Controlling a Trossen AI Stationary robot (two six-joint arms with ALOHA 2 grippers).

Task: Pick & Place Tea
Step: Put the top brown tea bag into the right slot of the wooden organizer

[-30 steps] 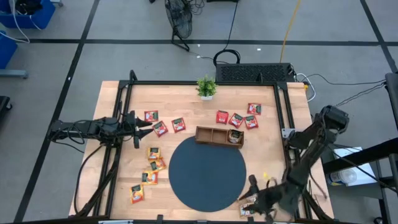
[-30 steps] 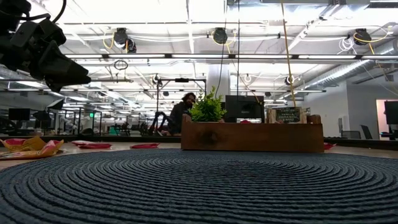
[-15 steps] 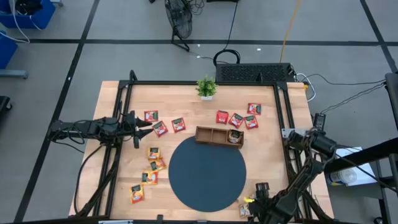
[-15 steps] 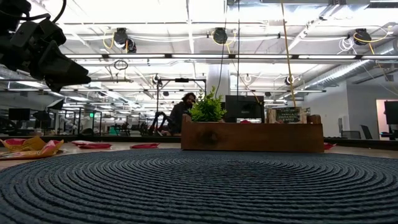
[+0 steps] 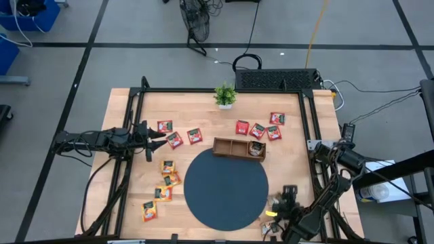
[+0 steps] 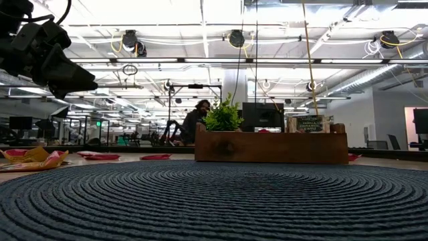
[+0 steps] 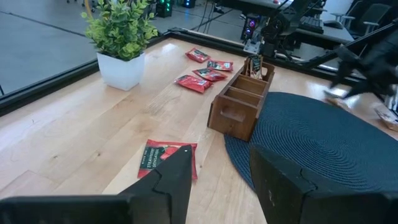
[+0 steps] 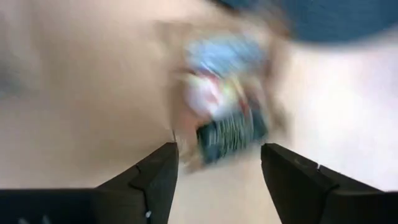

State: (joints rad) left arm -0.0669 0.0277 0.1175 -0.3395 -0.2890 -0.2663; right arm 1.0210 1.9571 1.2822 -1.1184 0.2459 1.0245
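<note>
Red tea sachets [image 5: 194, 136] lie flat near the left gripper, and more red ones [image 5: 257, 131] behind the wooden tray [image 5: 230, 146]. Yellow-orange sachets [image 5: 167, 179] lie left of the dark round mat [image 5: 226, 188]. Pale sachets [image 5: 270, 228] lie at the near edge, right of the mat. One sachet [image 7: 255, 64] stands in the tray's end compartment. My left gripper [image 5: 160, 135] hovers open at the table's left, and a red sachet [image 7: 166, 159] lies just beyond its fingers. My right gripper [image 5: 278, 218] is open low over a pale sachet [image 8: 227, 124]. That sachet is blurred.
A small potted plant [image 5: 225, 95] stands at the far edge. Black frame rails [image 5: 130, 156] run along the table's left and right sides [image 5: 313, 129]. The mat's surface is bare. A person [image 6: 195, 120] sits in the room far behind the table.
My right arm has folded down toward the table's near right corner, its elbow dropping from beside the right rail. Its gripper has swung down and turned over the pale sachets and is still moving. My left arm has kept still.
</note>
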